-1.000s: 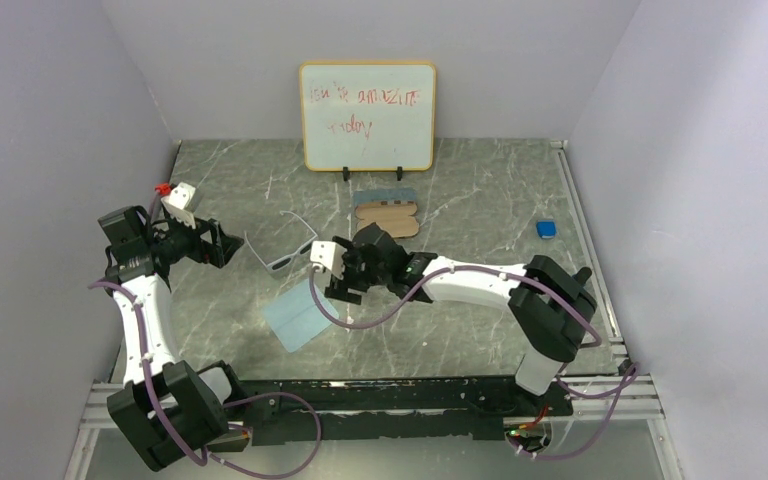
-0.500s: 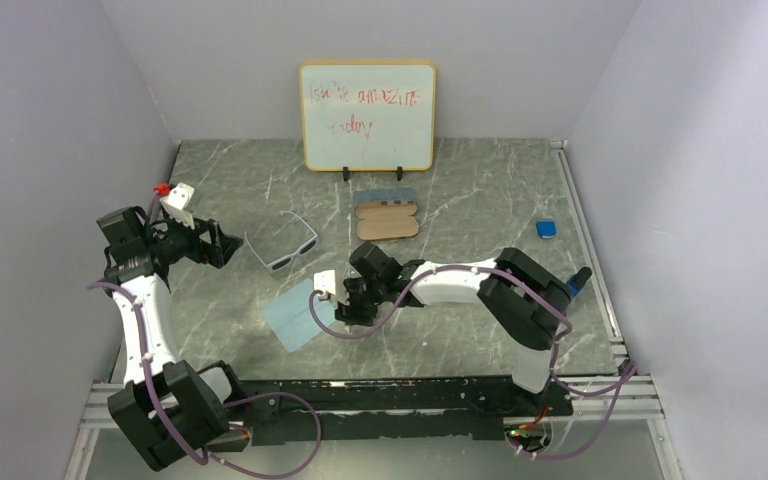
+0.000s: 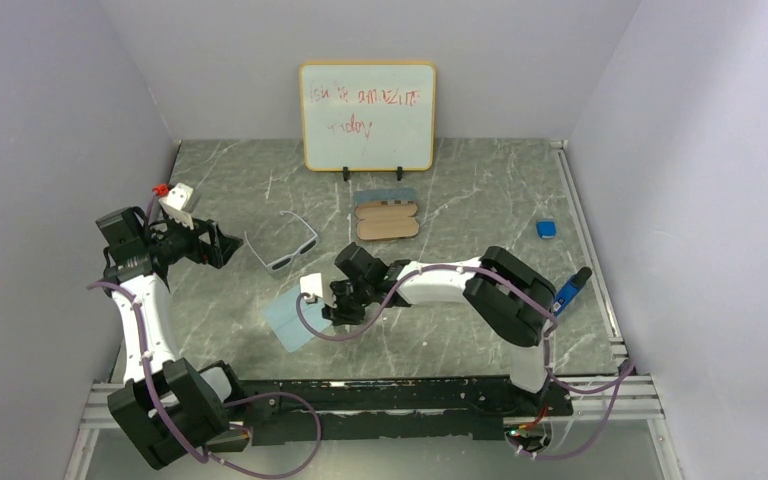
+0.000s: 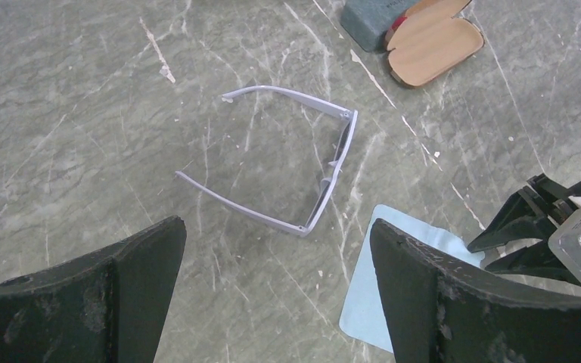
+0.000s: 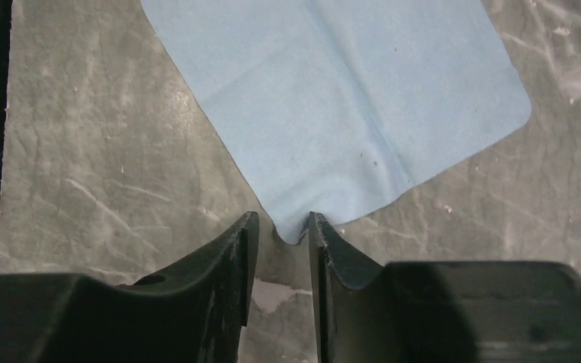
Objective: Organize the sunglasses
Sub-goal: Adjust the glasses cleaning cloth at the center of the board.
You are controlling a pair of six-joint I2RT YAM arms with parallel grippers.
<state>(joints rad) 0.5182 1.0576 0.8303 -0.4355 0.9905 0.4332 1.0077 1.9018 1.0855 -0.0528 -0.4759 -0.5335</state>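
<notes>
The white-framed sunglasses [image 3: 282,248] lie unfolded on the marble table, and also show in the left wrist view [image 4: 335,162]. My left gripper [image 3: 222,245] hovers left of them, wide open and empty [image 4: 274,227]. My right gripper [image 3: 332,302] is low over the table at the right corner of a light-blue cloth [image 3: 288,318]. Its jaws [image 5: 284,219] stand a narrow gap apart, with the corner of the cloth [image 5: 340,98] lying between the tips and not clamped. The brown sunglasses are not in view.
An open tan-lined case [image 3: 387,220] lies against a grey-blue case [image 3: 384,196] behind the sunglasses; the tan one shows in the left wrist view [image 4: 433,47]. A whiteboard [image 3: 367,116] stands at the back. A small blue object [image 3: 546,229] lies at the right.
My right gripper has moved toward the near edge, from beside the sunglasses to the corner of the blue cloth. The left arm and the sunglasses have not moved.
</notes>
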